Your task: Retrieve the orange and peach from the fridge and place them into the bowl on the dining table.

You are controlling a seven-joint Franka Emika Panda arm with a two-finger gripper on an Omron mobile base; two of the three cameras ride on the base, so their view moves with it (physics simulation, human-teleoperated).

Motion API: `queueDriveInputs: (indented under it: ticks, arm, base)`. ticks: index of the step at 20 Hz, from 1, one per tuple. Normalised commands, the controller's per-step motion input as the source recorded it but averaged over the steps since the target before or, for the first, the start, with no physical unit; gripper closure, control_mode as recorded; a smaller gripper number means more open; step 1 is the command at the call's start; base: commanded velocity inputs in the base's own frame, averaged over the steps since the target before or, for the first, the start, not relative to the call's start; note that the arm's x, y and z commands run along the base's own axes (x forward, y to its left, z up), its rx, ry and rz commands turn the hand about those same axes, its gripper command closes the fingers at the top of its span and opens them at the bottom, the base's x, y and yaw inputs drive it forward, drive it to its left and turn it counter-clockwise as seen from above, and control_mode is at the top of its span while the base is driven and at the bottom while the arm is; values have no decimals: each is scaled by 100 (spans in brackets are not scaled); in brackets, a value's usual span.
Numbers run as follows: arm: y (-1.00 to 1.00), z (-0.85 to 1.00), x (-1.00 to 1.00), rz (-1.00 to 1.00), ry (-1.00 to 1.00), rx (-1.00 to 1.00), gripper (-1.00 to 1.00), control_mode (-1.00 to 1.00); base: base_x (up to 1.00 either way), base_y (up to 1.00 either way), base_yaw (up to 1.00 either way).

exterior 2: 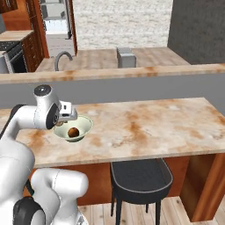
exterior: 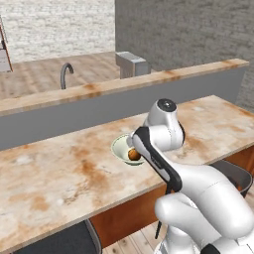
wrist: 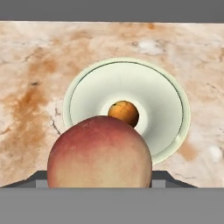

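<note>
The peach (wrist: 99, 151), blushed red and yellow, sits low and close in the hand view with my gripper (exterior 2: 68, 117) shut on it; it hides the fingertips. Directly beyond it lies the pale green bowl (wrist: 159, 109) with the orange (wrist: 123, 112) resting at its bottom. The base views show the bowl (exterior: 118, 147) (exterior 2: 86, 125) on the marbled dining table (exterior: 59, 173) (exterior 2: 154, 127), the orange (exterior: 134, 154) (exterior 2: 73, 131) inside it, and my hand hanging just over its near rim. The fridge (exterior 2: 57, 22) stands far back, its grey inside showing.
Behind the table runs a higher grey-fronted ledge (exterior: 124, 84), and beyond it a counter with a curved faucet (exterior: 66, 74) and a grey box (exterior 2: 126, 57). A dark stool (exterior 2: 139, 176) is tucked under the table's near edge. A stove (exterior 2: 9, 57) stands far left.
</note>
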Motion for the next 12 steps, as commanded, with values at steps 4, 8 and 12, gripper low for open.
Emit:
queueDriveInputs:
  ticks: [4,8,12]
  arm:
    - [-5,-29,11,0,2,0,100,-100]
    - [-1,-20,20,0,0,0,100,-100]
    - [0,-12,33,-1,0,0,100,-100]
  base:
    - [0,0,0]
    - [0,0,0]
    - [0,0,0]
